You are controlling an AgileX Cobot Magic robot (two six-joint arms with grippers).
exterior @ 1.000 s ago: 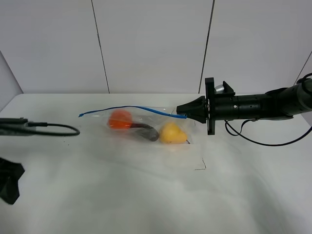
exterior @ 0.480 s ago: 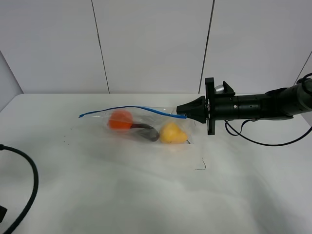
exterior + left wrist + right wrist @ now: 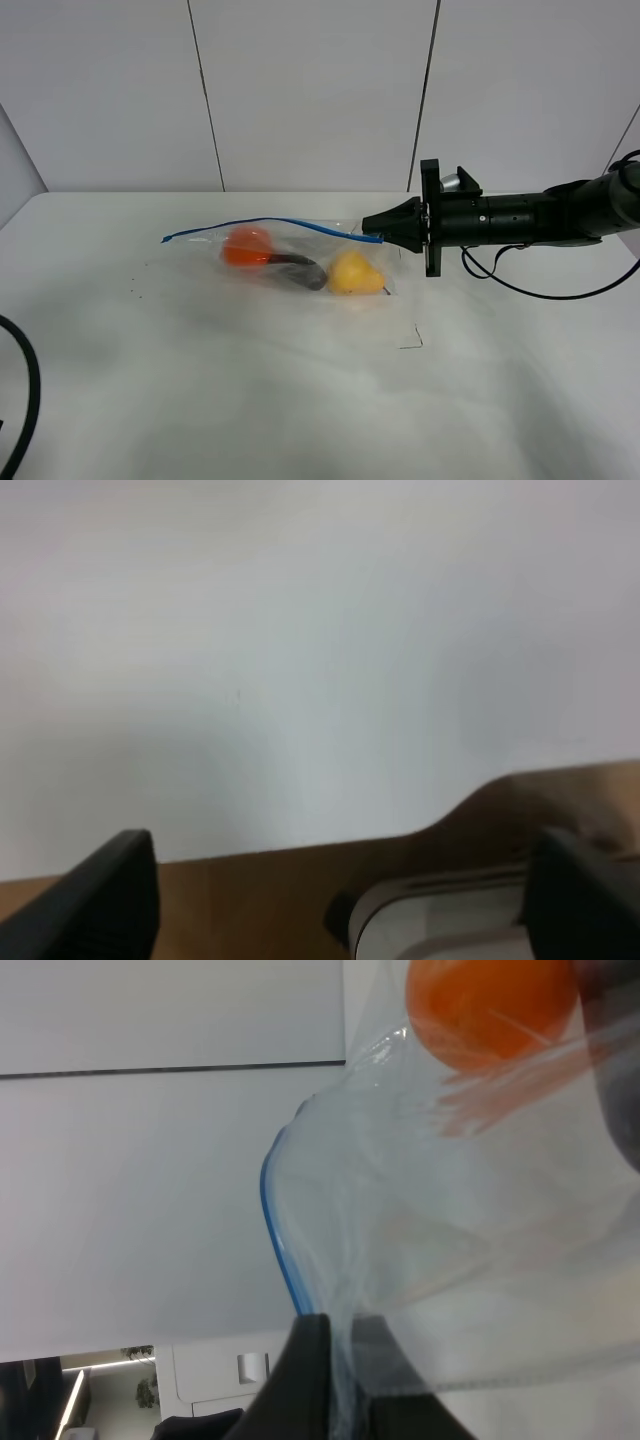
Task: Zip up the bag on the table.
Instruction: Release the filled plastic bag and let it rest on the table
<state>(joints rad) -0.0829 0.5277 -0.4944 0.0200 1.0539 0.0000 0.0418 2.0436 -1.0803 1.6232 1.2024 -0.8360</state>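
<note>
One tool [image 3: 372, 232] pinches the bag's [image 3: 290, 262] right-hand zipper end.

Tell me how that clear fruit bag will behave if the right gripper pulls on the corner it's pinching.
The bag looks thin and crinkly, so it would probably stretch and sag, not move rigidly. The fruit inside likely anchors it, though it might slide on the smooth table. The right gripper holds only its zipper corner.

The left gripper [image 3: 340, 900] is gone from the exterior view's 9 o'clock edge, where it hovered a second ago; only a black cable [image 3: 25, 400] now loops at 8 o'clock.
</note>
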